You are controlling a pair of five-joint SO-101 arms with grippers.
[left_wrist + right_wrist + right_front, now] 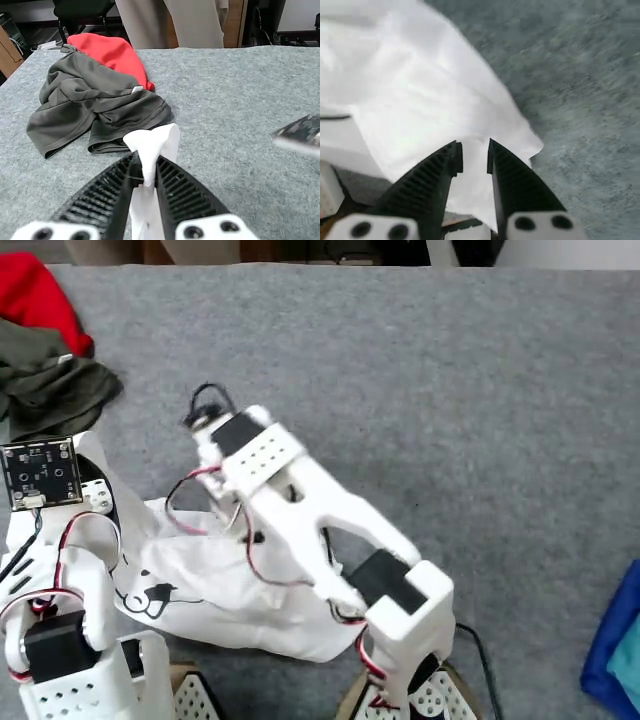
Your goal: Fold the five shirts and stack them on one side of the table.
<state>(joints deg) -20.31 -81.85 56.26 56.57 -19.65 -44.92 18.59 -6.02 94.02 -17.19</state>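
A white shirt (pixel 230 605) with a black print lies crumpled at the table's near edge between my two arms. My left gripper (pixel 146 162) is shut on a raised fold of this white shirt (pixel 150 142). Beyond it a dark olive shirt (pixel 95 110) lies bunched with a red shirt (pixel 112 52) behind it, at the far left corner in the high view. My right gripper (pixel 474 146) hovers just over the white shirt (pixel 420 100) near its edge, fingers a narrow gap apart. A blue shirt (pixel 615 640) pokes in at the right edge.
Grey felt covers the table (pixel 450 390); its middle and far right hold nothing. My right arm (pixel 300 500) stretches diagonally over the white shirt. My left arm (pixel 60 640) stands at the near left. Furniture stands past the far edge.
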